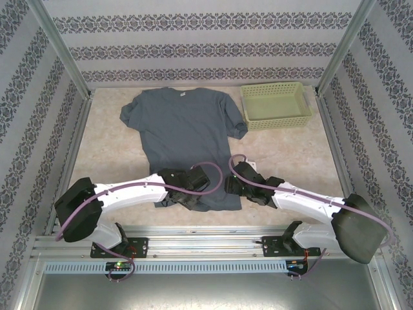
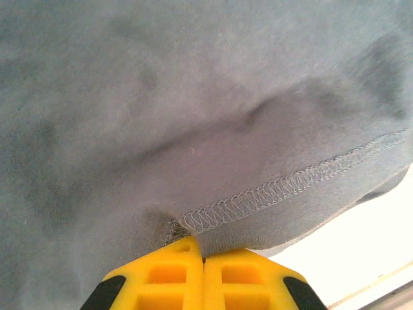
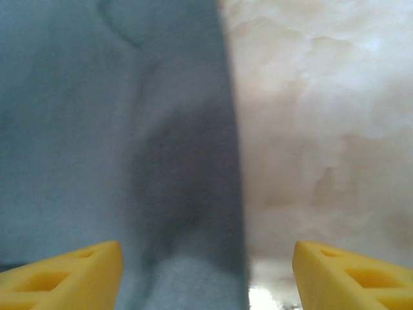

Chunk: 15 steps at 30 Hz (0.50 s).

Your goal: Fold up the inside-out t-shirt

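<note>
At your left gripper, the jaws are pressed together, pinching the near hem of the inside-out t-shirt. Your right gripper hangs spread over its side edge, holding nothing. Pull with one side only, and the shirt spread on the table beyond could bunch up crooked.

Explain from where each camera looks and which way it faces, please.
Top external: above and behind the arms, looking down on the table, the t-shirt and the green basket; both arms and their bases show.
Left wrist: on the left arm, looking closely at the t-shirt's stitched hem; the left gripper, shut on it, shows.
Right wrist: on the right arm, looking down at the t-shirt's edge and bare table; the right gripper, open, shows.
Shared: all views show the t-shirt.
</note>
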Motion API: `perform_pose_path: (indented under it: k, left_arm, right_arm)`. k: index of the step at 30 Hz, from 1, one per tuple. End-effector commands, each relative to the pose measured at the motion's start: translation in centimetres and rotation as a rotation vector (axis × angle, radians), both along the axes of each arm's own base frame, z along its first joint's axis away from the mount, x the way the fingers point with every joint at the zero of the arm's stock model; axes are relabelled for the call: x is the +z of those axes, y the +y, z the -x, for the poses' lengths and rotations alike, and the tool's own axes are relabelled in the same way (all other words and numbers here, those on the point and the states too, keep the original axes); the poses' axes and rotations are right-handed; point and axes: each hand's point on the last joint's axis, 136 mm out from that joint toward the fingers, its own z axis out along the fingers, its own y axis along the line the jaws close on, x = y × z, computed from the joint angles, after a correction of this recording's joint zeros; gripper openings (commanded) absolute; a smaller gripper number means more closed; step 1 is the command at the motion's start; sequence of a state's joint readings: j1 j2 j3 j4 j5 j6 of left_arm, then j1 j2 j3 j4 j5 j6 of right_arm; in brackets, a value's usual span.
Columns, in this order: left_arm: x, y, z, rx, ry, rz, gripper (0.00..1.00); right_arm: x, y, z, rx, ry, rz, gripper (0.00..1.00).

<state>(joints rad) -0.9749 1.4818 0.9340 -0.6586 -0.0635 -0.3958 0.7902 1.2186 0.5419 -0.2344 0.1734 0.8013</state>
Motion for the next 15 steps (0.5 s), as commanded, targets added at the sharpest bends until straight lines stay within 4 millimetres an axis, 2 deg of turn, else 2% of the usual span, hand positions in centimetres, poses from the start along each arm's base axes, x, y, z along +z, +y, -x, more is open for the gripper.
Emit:
perform_pose_path:
  k: [1,4,10,15]
  left_arm:
    - [1.5,-0.4,-0.7,0.043,-0.034,0.093,0.00]
    - [2.5,-0.2,-1.5,0.086,-0.050,0.168,0.00]
    - [3.5,-0.2,-2.4,0.135,-0.059,0.261,0.00]
    - [4.0,-0.2,-2.8,0.154,-0.064,0.299,0.00]
  right_arm:
    - [0.1,1.3,0.3,0.074,-0.043,-0.031,0.70]
    - [1.0,3.3,0.8,0.179,-0.111,-0.090,0.71]
    - [3.1,7.7,2.1,0.393,-0.251,-0.152,0.81]
    - [3.0,10.7,2.9,0.536,-0.294,-0.103,0.83]
